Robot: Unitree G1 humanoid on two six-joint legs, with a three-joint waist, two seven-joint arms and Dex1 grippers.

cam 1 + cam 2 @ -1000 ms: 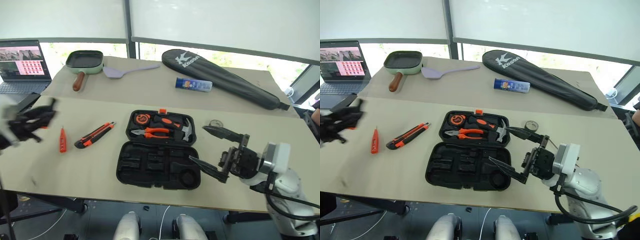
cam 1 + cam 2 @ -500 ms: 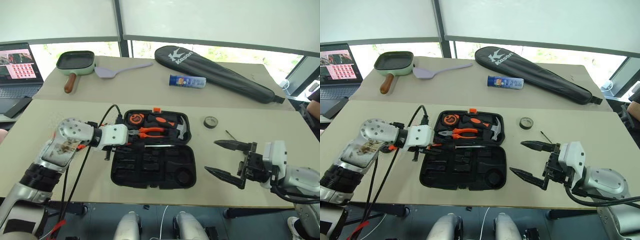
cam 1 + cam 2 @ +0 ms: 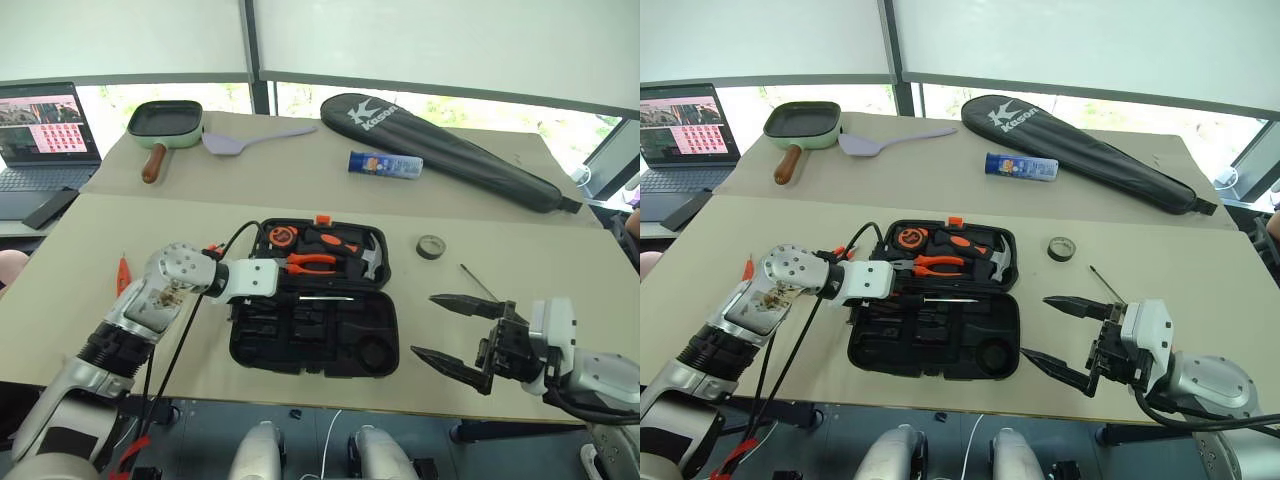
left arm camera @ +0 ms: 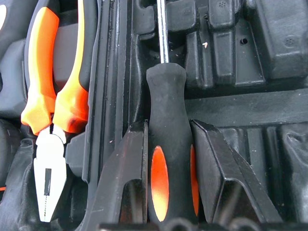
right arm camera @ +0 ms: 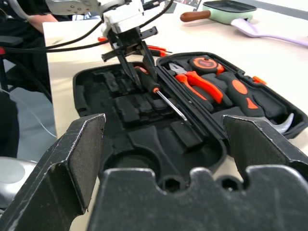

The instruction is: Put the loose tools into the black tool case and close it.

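Observation:
The black tool case (image 3: 378,322) lies open in the middle of the table. My left gripper (image 4: 169,124) is shut on the orange-black handle of a screwdriver (image 4: 168,101), and the steel shaft (image 3: 322,297) lies across the case's moulded slots. My right gripper (image 3: 423,325) hangs open just right of the case, holding nothing. A second screwdriver (image 3: 479,283) and the dark tape roll (image 3: 431,246) lie on the table right of the case. The orange tester pen (image 3: 123,272) lies to the left. The utility knife (image 5: 156,48) shows behind my left arm.
Orange-handled pliers (image 3: 312,263), a hammer and a tape measure sit in the case's far half. At the back are a long black racket bag (image 3: 450,150), a blue tube (image 3: 386,165), a green pan (image 3: 165,122), a purple spatula (image 3: 255,138) and a laptop (image 3: 45,125).
My left arm swung in from the far left to the case with the screwdriver in its grip. The right gripper drew away from the case's edge to the right and sank a little.

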